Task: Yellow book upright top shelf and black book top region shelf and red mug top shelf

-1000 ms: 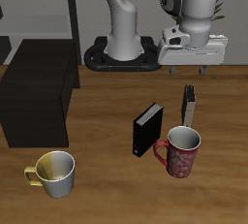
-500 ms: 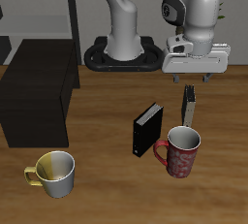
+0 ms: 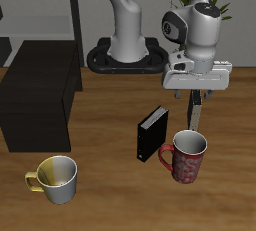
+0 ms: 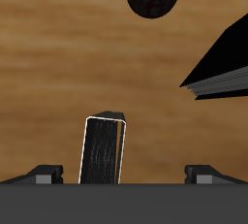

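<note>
Hovering directly above the thin upright tan-yellow book [image 4: 103,150], the two-finger gripper [image 3: 196,99] has its fingers spread. Thick black book [image 3: 152,134] and speckled red mug [image 3: 186,156] stand nearby.

Landmark: black book [image 3: 152,135], upright on the table [image 3: 110,185].
- Red mug [image 3: 187,156]: just beside the black book, slightly nearer the table's front edge.
- Yellow book [image 3: 196,112]: upright, behind the red mug, near the black book; gripper [image 3: 197,99] directly above it.
- Yellow mug [image 3: 56,179]: well apart from the black book, toward the front edge.
- Shelf [image 3: 39,93]: well apart from the black book, behind the yellow mug.
</note>
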